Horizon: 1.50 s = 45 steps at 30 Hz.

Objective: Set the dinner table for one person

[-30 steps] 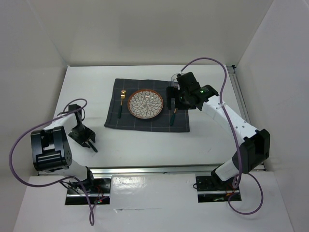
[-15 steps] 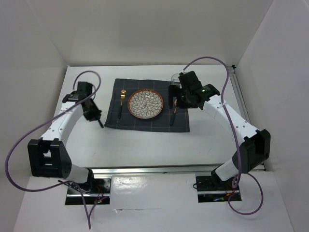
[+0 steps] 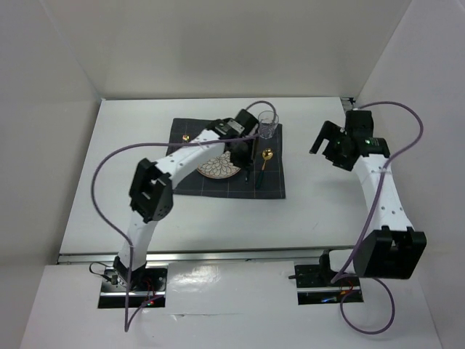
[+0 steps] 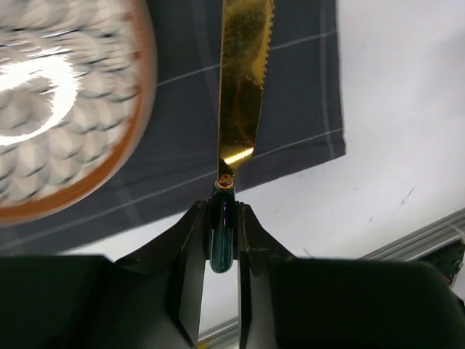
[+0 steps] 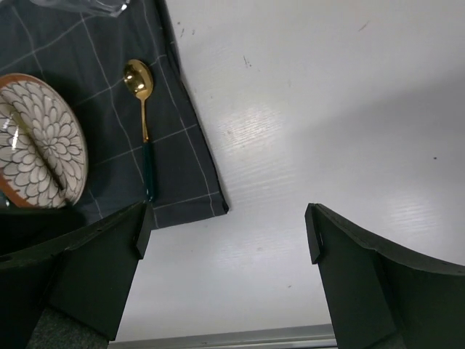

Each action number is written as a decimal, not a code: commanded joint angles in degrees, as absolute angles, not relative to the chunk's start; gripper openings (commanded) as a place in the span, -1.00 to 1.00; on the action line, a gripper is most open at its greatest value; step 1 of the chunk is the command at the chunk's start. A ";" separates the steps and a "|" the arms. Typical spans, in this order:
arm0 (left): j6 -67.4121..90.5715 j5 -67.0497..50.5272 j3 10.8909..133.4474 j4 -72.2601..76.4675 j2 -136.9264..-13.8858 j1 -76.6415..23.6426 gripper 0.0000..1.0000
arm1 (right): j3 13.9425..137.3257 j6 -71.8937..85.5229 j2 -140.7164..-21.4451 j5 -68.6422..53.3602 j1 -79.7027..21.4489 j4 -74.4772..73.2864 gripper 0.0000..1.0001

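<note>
Table: a plain white top [image 3: 327,207] [image 5: 327,109] [image 4: 407,131] that fills the floor of the white-walled booth; both arm bases sit at its near edge.
Cloth: dark grey with a pale check [image 3: 218,187] [image 5: 171,138] [image 4: 290,109], lying flat at mid-width, closer to the far edge than the near one.
Plate: round, with a brown rim and a white petal pattern [image 3: 218,169] [image 4: 58,109] [image 5: 36,138]. It sits on the middle of the cloth, and in the top view the left arm partly covers it.
Left gripper: reached out over the cloth, just right of the plate [image 4: 223,243]. Its jaws are clenched on the knife's handle.
Knife: a gold serrated blade on a dark green handle [image 4: 243,87]. The blade runs out past the fingertips over the right part of the cloth, beside the plate and apart from it. Whether it touches the cloth cannot be told.
Spoon: a gold bowl toward the far edge and a green handle toward the near edge [image 3: 263,163] [image 5: 142,123]. It lies on the cloth's right strip, well clear of the plate.
Glass: clear and upright [image 3: 267,127], at the cloth's far right corner.
Utensil: a small gold piece [image 3: 186,137] on the cloth left of the plate, mostly hidden by the left arm.
Right gripper: over bare table between the cloth and the right edge [image 3: 321,138] [image 5: 229,218]. Its jaws are released and spread wide, with nothing between them.
Right arm light: a green dot glows on the wrist [image 3: 367,141].
</note>
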<state>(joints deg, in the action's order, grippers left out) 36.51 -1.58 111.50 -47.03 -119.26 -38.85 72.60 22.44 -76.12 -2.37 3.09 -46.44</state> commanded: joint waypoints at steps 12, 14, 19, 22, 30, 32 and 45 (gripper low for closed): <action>38.76 -3.16 132.45 -50.19 -141.85 -40.43 -1.00 | 70.93 21.01 -66.88 -6.32 6.86 -49.04 0.98; 38.76 -2.64 132.45 -49.66 -142.46 -40.43 -1.00 | 70.93 21.01 -66.88 -6.85 6.86 -49.04 0.98; 37.71 -3.34 133.07 -49.66 -142.21 -40.43 -0.22 | 70.93 21.01 -66.88 -6.86 6.86 -49.04 0.98; 36.39 -3.86 132.54 -49.66 -139.67 -40.43 0.12 | 72.06 21.01 -67.41 -6.86 6.86 -49.57 0.98; 33.84 -4.56 134.38 -50.89 -133.78 -40.43 0.31 | 74.09 21.01 -67.41 -6.86 6.86 -50.10 0.98; 33.32 -5.27 134.91 -51.42 -129.57 -40.43 0.31 | 74.71 21.01 -67.41 -6.25 6.86 -50.62 0.98; 27.95 14.66 108.05 -48.26 -86.19 -33.06 0.63 | 74.80 22.76 -72.77 -0.35 6.86 -48.35 0.98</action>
